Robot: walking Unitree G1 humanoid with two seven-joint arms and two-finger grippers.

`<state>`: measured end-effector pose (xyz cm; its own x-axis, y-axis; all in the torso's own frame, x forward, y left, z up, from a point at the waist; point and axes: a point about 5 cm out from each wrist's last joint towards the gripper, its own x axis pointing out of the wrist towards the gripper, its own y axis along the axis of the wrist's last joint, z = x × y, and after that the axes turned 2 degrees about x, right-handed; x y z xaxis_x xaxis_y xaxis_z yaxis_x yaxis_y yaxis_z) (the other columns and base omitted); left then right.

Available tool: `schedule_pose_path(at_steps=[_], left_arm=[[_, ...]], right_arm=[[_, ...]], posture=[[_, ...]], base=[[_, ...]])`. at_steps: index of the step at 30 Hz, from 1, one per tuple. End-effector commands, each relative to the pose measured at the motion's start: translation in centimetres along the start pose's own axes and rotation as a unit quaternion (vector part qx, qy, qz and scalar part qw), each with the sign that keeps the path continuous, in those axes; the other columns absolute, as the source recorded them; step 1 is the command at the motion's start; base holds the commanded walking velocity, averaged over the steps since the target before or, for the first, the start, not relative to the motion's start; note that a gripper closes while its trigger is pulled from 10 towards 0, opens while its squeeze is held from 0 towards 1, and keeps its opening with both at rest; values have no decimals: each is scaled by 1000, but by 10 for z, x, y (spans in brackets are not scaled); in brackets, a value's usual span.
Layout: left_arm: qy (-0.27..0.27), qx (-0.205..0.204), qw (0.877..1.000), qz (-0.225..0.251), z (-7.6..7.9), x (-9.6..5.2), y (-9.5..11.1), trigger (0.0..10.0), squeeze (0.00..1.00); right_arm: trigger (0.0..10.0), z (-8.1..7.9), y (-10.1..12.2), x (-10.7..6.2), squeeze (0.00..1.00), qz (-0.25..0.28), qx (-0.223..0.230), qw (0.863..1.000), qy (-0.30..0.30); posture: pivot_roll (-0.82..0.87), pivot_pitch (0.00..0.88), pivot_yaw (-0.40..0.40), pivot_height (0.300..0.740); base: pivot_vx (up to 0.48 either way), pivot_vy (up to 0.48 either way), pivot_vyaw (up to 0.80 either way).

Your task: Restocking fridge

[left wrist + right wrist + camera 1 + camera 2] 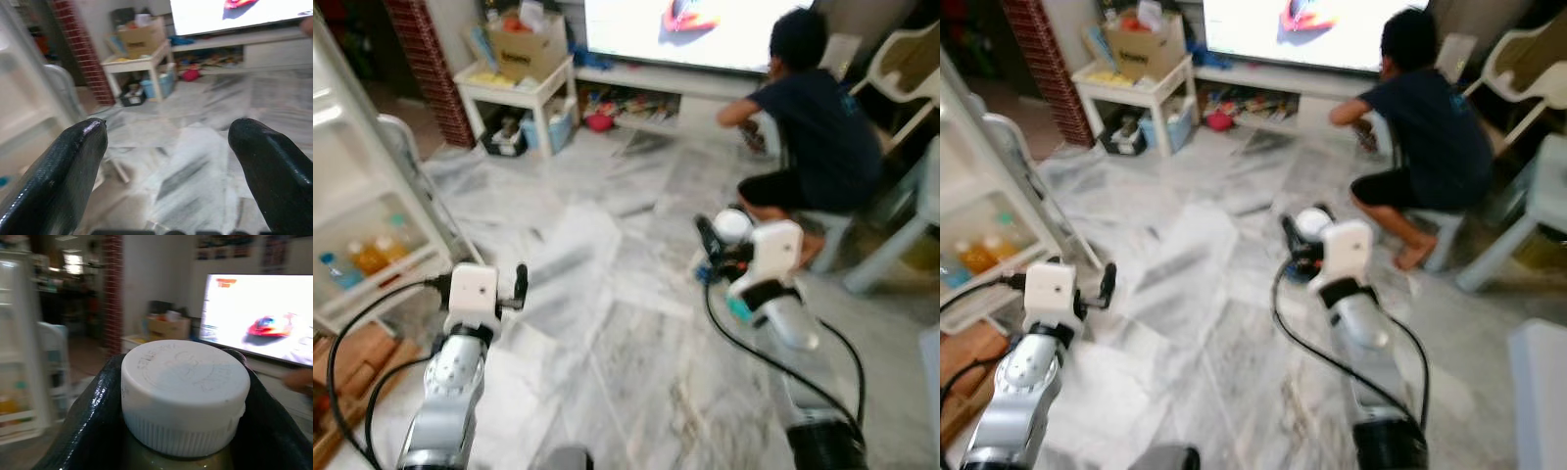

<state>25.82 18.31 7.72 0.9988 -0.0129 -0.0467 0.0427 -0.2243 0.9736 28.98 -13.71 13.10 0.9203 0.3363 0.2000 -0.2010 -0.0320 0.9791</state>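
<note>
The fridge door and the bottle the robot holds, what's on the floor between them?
Just bare marble floor between the fridge door and the bottle, apart from the left gripper hanging there, seen in both eye views.

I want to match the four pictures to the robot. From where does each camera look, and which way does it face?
Left eye: on head, looks down at floor; both arms, person, fridge door.
Right eye: beside it, same scene.
Left wrist: along open left gripper, toward TV and box.
Right wrist: along right gripper, shut on a white-capped bottle; TV behind.
Shared: both wrist views show TV, box.
</note>
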Motion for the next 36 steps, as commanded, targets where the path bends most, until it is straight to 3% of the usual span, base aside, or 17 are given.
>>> schedule_pose_path(at_steps=[1,7,12,18,36], left_arm=[[7,3,1000,-6,-2,1,-3,10000,0],[14,-9,1000,4,3,3,-1,10000,0],[20,-15,1000,8,4,-8,-6,10000,0],[25,-20,999,13,7,-8,-4,10000,0],[28,-23,999,22,6,-5,-3,10000,0]], right_arm=[[10000,0,3,2,0,10,-5,1000,2],[10000,-4,0,3,0,8,-3,1000,20],[10000,-1,-4,-2,0,3,-3,1000,17],[10000,3,-6,-5,0,-2,-5,1000,9],[10000,4,-1,5,0,10,-22,999,32]], posture=[[63,0,2,740],[69,0,-13,740],[56,0,-18,740],[54,0,-25,740],[56,0,-29,740]], base=[[0,0,794],[0,0,794],[0,0,794],[0,0,794],[449,0,793]])
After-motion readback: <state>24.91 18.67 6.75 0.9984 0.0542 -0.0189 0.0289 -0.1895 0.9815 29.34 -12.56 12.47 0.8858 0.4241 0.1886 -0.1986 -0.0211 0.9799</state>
